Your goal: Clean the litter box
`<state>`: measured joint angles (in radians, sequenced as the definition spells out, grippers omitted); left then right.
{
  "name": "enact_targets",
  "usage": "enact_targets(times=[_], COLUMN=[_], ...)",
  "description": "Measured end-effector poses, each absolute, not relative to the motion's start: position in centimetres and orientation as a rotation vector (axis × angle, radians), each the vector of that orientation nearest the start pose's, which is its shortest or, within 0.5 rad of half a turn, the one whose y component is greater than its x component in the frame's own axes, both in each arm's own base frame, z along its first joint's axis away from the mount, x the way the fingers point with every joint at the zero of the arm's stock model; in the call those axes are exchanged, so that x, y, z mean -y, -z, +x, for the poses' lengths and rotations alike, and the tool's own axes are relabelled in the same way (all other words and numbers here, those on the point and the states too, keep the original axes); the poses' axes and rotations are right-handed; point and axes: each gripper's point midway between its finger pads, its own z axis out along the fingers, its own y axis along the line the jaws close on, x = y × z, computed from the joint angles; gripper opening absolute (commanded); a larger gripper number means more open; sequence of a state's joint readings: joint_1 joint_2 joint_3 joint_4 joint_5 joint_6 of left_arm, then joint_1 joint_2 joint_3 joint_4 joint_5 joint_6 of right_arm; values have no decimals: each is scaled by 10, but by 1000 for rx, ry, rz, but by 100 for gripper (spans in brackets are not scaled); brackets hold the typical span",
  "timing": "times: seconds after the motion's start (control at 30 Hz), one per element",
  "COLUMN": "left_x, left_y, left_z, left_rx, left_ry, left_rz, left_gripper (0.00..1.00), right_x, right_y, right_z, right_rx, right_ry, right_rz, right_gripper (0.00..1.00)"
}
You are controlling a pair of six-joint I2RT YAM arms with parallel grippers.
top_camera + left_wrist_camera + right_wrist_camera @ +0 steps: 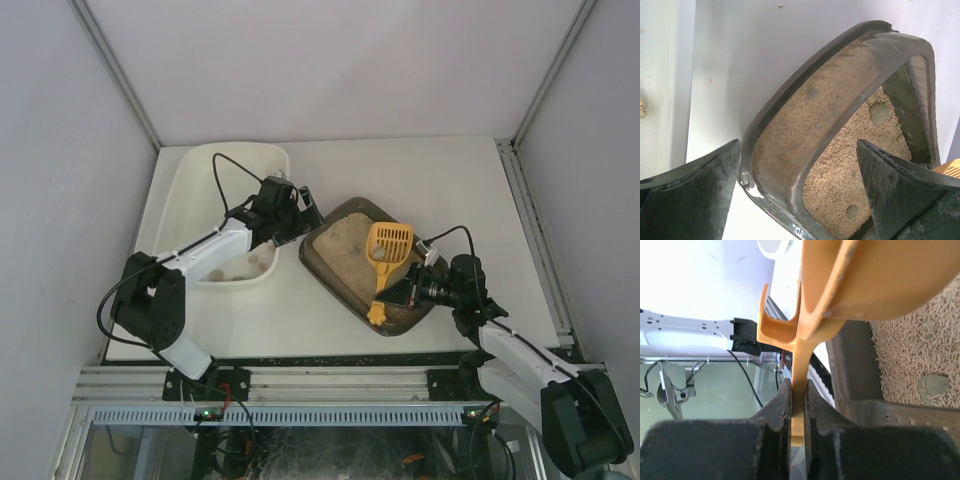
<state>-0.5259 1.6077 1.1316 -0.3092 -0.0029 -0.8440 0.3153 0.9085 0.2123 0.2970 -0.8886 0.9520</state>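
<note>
The dark olive-brown litter box [314, 264] lies slanted at the table's middle, filled with beige litter that holds grey clumps [879, 113]. My left gripper [300, 216] is open, its jaws astride the box's left corner rim [785, 165] without closing on it; one finger [690, 195] is outside the box and the other is over the litter. My right gripper [405, 292] is shut on the handle of a yellow slotted scoop [388, 244], whose head hangs over the litter. In the right wrist view the handle [799, 360] is pinched between the pads, beside the box wall [855, 370].
A larger cream-white tub [180, 190] stands at the left, just short of the litter box's corner, with a few clumps [257, 262] at its near end. My left arm reaches across it. White walls enclose the table; a metal rail runs along the near edge.
</note>
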Motion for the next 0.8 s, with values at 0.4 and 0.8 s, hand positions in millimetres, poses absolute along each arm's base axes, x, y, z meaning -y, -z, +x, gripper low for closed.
enact_targets(times=[0.4, 0.8], left_x=[244, 217], left_y=[-125, -158], left_z=[357, 356], left_rx=[-2421, -2382], left_ry=[647, 520], left_rz=[-376, -377], left_gripper=[100, 100], right_x=[-223, -235], right_y=[-137, -137], right_z=[167, 162], right_rx=[-2189, -2229], right_ry=[-1668, -1643], right_rz=[42, 0], right_gripper=[0, 0])
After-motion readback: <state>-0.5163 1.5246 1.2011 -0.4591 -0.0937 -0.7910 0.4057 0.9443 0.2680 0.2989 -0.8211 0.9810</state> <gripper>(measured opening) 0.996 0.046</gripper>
